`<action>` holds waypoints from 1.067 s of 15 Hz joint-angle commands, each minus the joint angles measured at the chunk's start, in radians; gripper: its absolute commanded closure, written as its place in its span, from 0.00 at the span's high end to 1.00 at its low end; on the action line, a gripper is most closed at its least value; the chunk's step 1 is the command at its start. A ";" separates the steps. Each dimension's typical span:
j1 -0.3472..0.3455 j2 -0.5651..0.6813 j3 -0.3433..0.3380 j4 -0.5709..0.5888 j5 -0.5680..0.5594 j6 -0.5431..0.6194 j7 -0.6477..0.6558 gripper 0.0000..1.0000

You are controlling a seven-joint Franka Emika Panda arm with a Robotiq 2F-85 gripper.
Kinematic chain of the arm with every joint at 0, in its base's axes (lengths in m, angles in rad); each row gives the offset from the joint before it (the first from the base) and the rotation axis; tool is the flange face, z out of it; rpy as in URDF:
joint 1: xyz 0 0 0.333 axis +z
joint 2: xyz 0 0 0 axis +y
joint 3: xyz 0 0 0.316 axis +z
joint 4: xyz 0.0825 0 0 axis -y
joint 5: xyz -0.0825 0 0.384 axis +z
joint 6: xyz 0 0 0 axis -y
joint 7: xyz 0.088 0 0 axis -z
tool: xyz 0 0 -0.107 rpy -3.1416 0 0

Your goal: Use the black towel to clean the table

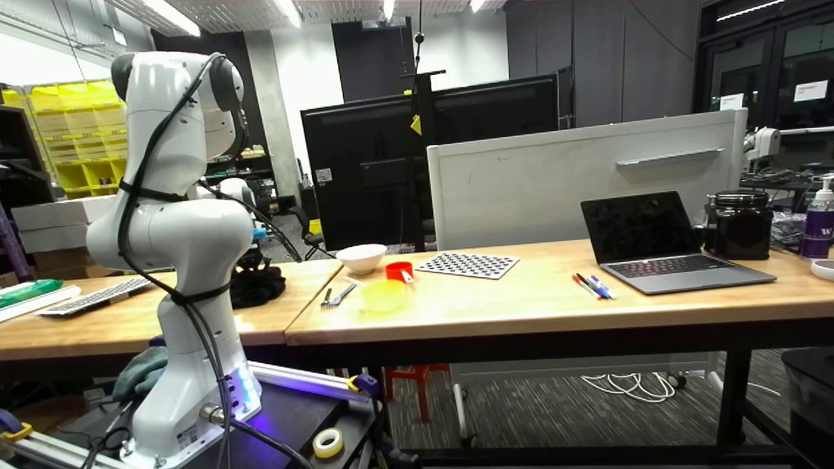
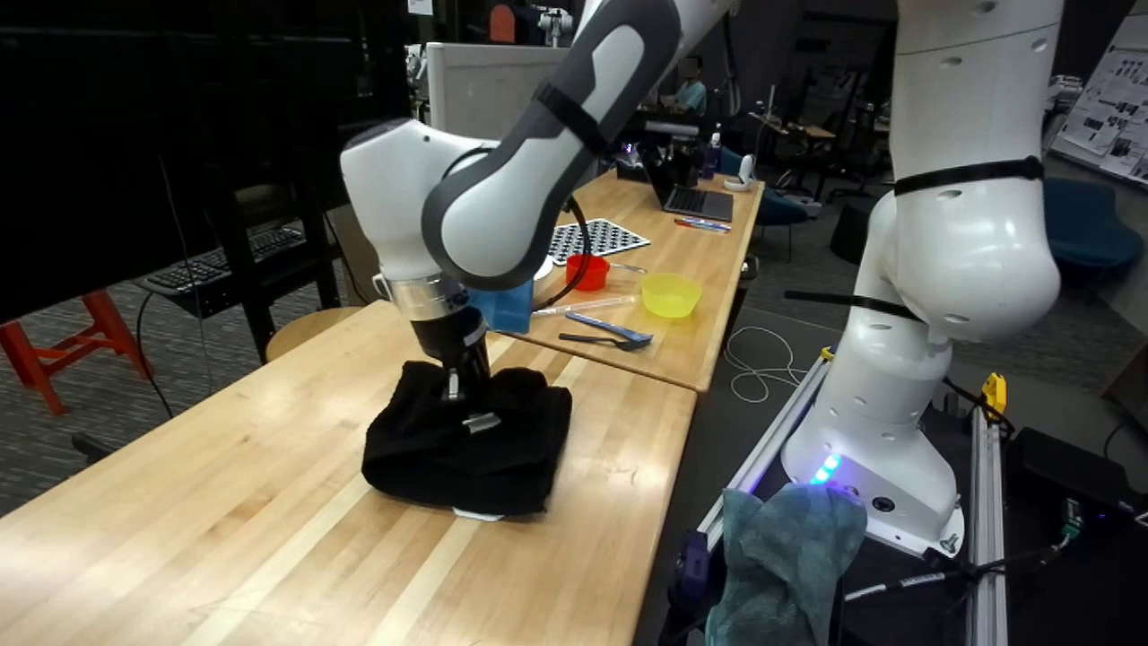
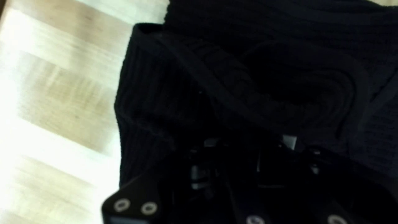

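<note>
End effector (image 3: 250, 142) met black towel (image 3: 227, 87); it was slightly open; grip couldn't be told.
Sure pinch, then flat strokes toward nine o'clock surface (image 3: 59, 118) in wrist view, seemed best.

Room is left on the table (image 2: 269, 520) around the towel (image 2: 466, 462), by which the way straight down is blocked under the gripper (image 2: 467, 405). Past the seam (image 2: 592, 359), low passage is hindered by cutlery (image 2: 628, 342), a yellow bowl (image 2: 671, 298) and a red cup (image 2: 587, 274); the opposite way, in an exterior view, by a keyboard (image 1: 99, 298).
</note>
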 commanded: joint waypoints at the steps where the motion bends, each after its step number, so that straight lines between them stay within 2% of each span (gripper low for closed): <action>1: 0.010 -0.011 0.050 -0.161 0.043 0.075 -0.010 0.04; 7: 0.035 -0.059 0.103 -0.248 0.043 0.092 0.008 0.04; 16: 0.050 -0.072 0.128 -0.262 0.042 0.081 0.002 0.04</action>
